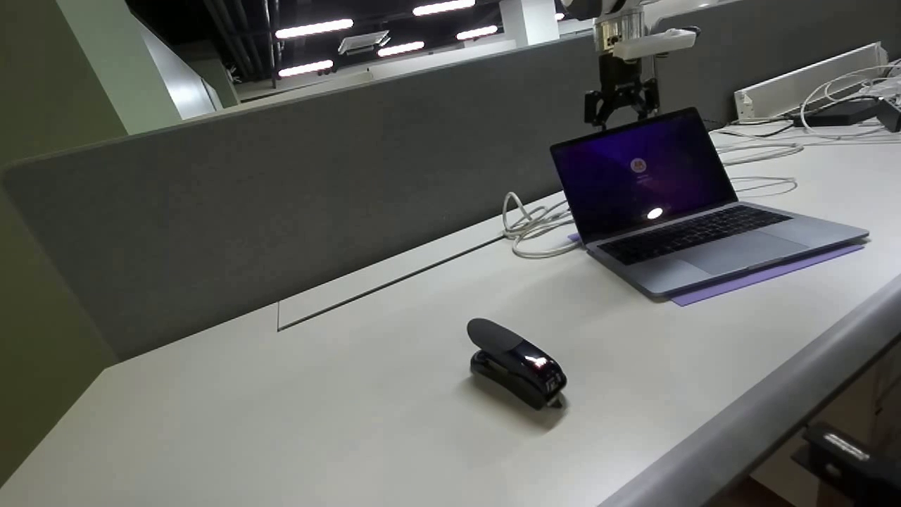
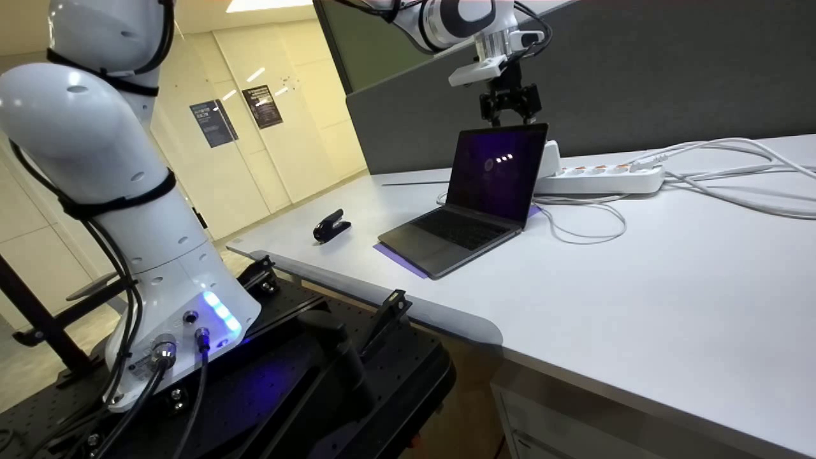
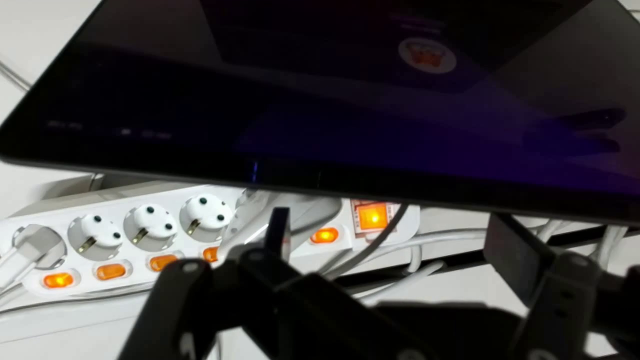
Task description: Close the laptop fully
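The thin silver-grey laptop stands open on the desk, its lid well raised and its dark purple screen (image 1: 644, 179) lit. The screen also shows in an exterior view (image 2: 494, 172). The base with dark keyboard (image 1: 732, 246) lies flat. My gripper (image 1: 625, 116) is open and empty, pointing down at the lid's upper edge, on its back side; it also shows in an exterior view (image 2: 512, 120). In the wrist view the fingers (image 3: 390, 235) are spread wide just beyond the lid edge (image 3: 320, 190). The lid partly hides the right fingertip. I cannot tell whether they touch.
A purple sheet (image 1: 767, 274) lies under the laptop. A black stapler-like object (image 1: 517, 362) lies on the desk. A white power strip (image 2: 599, 180) with lit switches and white cables (image 1: 538, 225) lies behind the lid. A grey partition (image 1: 352, 211) stands along the desk's back.
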{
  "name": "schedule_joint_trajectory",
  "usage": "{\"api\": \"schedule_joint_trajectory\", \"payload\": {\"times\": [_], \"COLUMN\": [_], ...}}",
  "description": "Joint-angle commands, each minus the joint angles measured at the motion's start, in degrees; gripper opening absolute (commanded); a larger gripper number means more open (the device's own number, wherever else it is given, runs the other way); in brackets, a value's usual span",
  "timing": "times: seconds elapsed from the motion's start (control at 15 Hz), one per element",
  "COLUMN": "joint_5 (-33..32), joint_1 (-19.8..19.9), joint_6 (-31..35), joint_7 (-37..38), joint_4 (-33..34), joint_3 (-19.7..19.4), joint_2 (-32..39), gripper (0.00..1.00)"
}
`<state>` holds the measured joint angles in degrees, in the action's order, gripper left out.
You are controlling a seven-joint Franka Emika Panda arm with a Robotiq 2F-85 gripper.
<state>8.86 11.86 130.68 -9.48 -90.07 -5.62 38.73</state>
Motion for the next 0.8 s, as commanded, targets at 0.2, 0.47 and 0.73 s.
{"api": "schedule_joint_trajectory", "payload": {"times": [0.2,0.47,0.73], "joint_5": [-2.3,-3.1,-2.9], "joint_1": [-1.9,-2.3,-2.6], "joint_6": [-4.4,-5.5,-6.2], "joint_7": [3.0,3.7,2.8], "joint_4": [-1.4,-3.8,-7.6], "joint_3": [0.5,0.1,0.8], "joint_2": [-1.6,-3.5,-6.1], "gripper": [1.0,1.0,1.0]}}
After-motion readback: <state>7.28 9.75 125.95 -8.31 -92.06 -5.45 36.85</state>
